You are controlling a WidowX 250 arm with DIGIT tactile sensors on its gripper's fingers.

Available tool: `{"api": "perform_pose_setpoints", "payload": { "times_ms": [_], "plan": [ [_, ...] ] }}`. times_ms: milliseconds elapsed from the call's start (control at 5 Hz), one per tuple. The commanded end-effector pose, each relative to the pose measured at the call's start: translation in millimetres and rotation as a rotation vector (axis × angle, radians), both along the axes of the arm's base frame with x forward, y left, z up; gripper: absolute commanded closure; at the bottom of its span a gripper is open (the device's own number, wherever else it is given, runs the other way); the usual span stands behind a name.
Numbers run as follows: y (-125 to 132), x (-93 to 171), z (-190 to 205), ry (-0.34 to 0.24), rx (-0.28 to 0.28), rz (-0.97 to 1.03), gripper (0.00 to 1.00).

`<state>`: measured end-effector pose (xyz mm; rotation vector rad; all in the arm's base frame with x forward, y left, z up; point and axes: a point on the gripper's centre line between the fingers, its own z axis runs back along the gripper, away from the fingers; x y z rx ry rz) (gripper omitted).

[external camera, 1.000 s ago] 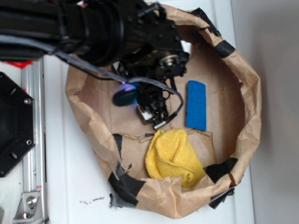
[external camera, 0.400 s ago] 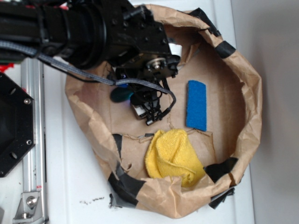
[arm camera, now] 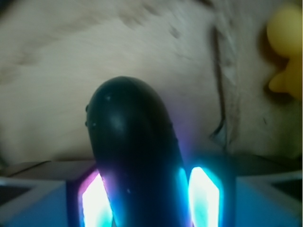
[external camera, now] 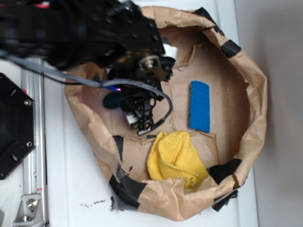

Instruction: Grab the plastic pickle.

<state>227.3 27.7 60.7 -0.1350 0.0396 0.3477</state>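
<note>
Dark green plastic pickle (arm camera: 135,156) between pincer (arm camera: 150,198) fingers.

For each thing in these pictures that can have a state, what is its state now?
Plastic pickle: between the fingers, dark end sticking out in front.
Gripper: low inside the bag, fingers lit at both sides of the pickle; contact cannot be told.
Paper bag: open, rim rolled down and taped.
Blue sponge: lying flat, apart from the gripper.
Yellow cloth: crumpled, on the bag floor.
Yellow toy: on the bag floor, untouched.
</note>
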Motion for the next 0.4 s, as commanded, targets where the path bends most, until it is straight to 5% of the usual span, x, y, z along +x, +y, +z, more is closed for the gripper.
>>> {"api": "perform_pose_setpoints", "payload": {
  "times_ms": [0, 200],
  "plan": [
    [-1, 18, 103, -0.182, -0.062, 0.058, 1.0],
    [-11, 25, 96, -0.193, 0.047, 0.067, 1.0]
  ]
}}
